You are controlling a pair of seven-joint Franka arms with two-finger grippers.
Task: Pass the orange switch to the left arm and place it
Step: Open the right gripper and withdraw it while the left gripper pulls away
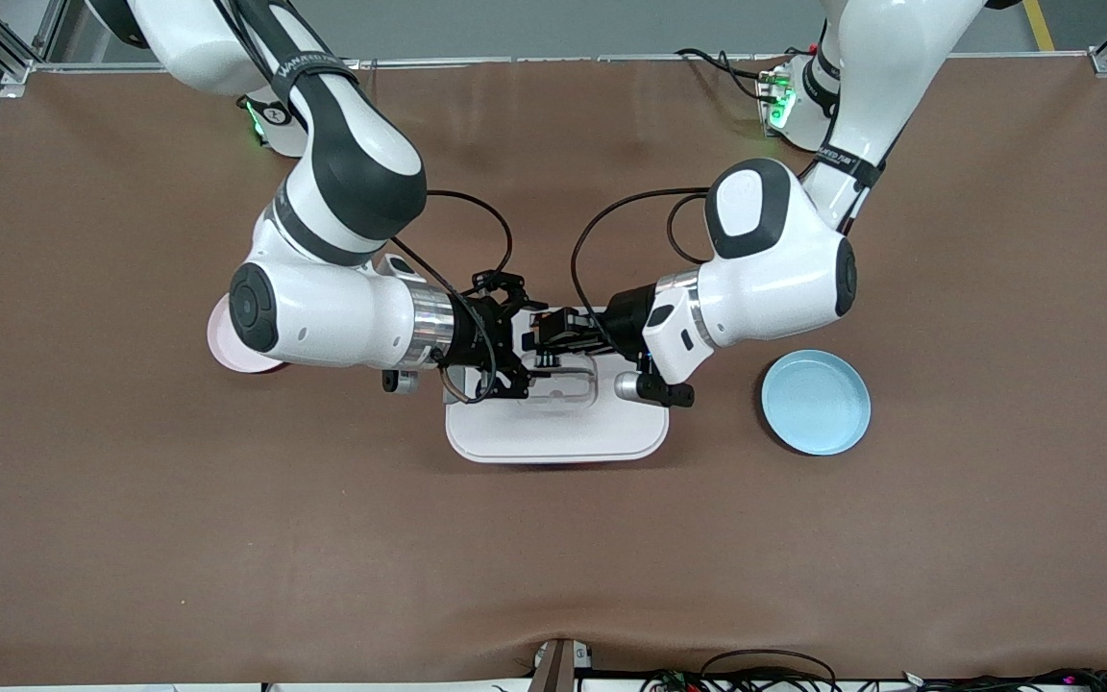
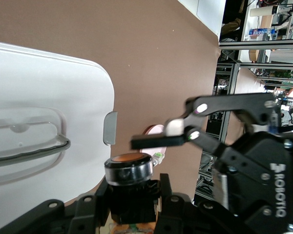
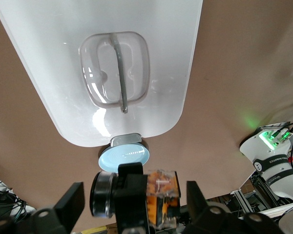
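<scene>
You have one orange switch point(image 2: 131, 168), one white box point(image 1: 553, 423) and two plates, pink point(image 1: 232, 344) and blue point(image 1: 816, 402), on a brown bench point(image 1: 227, 538). Both claws meet over the box: the left claw point(image 1: 553, 332) is clamped on the switch, the right claw point(image 1: 520, 332) stands apart around it. Metal racks point(image 2: 256, 53) line the room

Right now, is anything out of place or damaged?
Nothing stands out. The left gripper holds the orange switch over the white box, the right gripper is open around it, and the box lies flat and whole.
</scene>
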